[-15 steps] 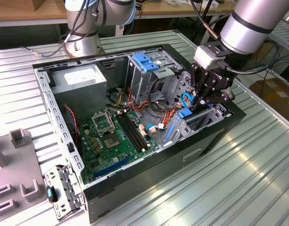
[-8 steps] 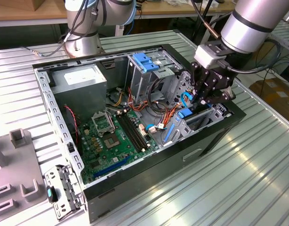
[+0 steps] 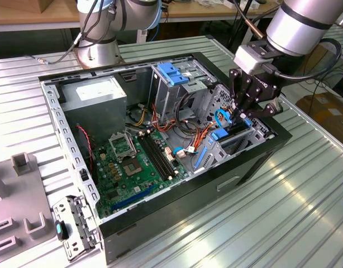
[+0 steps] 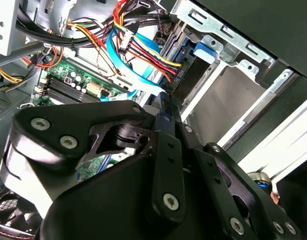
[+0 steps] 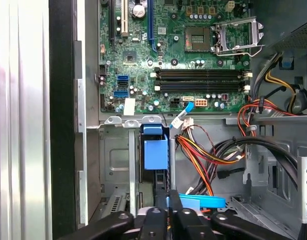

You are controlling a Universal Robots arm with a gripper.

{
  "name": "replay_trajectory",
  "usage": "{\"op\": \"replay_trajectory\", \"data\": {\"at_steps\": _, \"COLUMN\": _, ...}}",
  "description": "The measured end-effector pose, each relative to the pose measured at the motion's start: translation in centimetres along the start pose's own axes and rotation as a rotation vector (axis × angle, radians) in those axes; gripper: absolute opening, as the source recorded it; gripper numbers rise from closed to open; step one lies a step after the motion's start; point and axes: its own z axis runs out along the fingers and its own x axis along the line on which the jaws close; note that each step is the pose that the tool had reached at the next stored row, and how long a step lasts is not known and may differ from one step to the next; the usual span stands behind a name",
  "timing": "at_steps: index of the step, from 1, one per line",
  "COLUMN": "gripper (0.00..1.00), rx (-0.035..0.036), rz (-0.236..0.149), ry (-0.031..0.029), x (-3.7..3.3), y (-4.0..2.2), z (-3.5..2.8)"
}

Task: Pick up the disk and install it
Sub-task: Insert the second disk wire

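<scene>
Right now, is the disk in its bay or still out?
In its bay: the disk stands on edge between the metal rails of the bay, blue tab showing, with the tool right above it.

Disk [image 5: 155,150] mostly hidden inside drive bay [image 5: 118,165]; gripper [image 5: 169,202] base cut off.
</scene>
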Motion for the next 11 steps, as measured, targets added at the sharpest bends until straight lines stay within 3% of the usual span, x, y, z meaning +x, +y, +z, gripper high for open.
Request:
{"op": "replay_trajectory", "data": {"at_steps": 1, "gripper": 0.11, "rx": 0.0000, "rz": 0.000, "ry": 0.0001, "x": 0.00, "y": 0.00, "z": 0.00}}
{"op": "replay_trajectory", "data": {"at_steps": 11, "gripper": 0.11, "rx": 0.0002, "rz": 0.000, "ry": 0.0001, "x": 0.00, "y": 0.00, "z": 0.00}}
